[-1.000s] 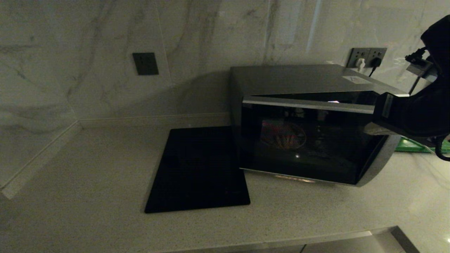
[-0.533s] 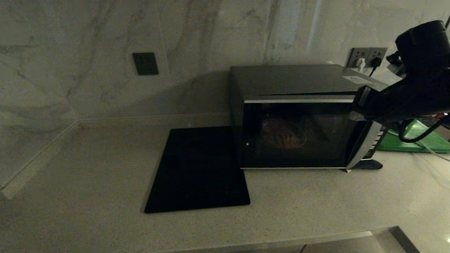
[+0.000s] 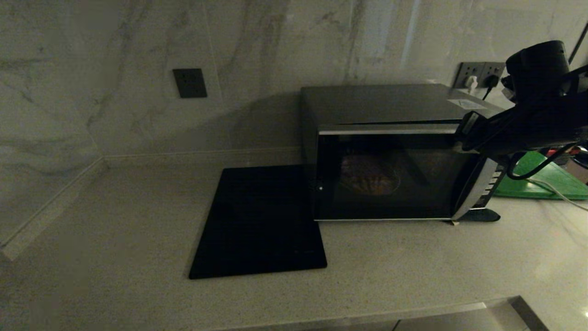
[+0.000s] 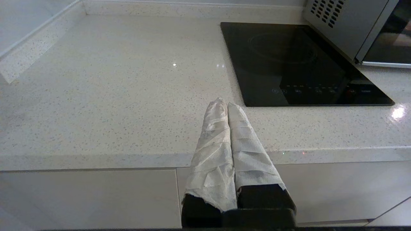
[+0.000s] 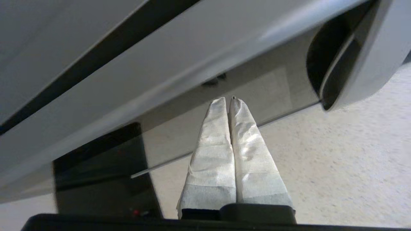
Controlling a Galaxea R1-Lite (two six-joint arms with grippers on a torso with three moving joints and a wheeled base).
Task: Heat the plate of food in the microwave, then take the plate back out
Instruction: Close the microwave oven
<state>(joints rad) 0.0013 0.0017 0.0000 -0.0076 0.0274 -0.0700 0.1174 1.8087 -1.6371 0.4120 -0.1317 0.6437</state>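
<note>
The counter (image 3: 115,220) carries the microwave (image 3: 390,151) at the back, its dark glass door flush to the body, with the cooktop (image 3: 259,220) beside it on the robot's left. The plate of food (image 3: 370,179) sits inside, dim behind the glass. The right gripper (image 5: 228,102), fingers pressed together and empty, is at the door's top right corner near the handle (image 3: 480,188), by far the nearer arm. The left gripper (image 4: 224,106), also closed and empty, hangs over the counter's front edge. Bare counter lies before the door, giving swing room.

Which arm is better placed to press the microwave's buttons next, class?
Right. Its tool, shut, is up against the microwave door, near the button panel. The left tool, also shut, hangs past the counter edge, beyond the cooktop.
</note>
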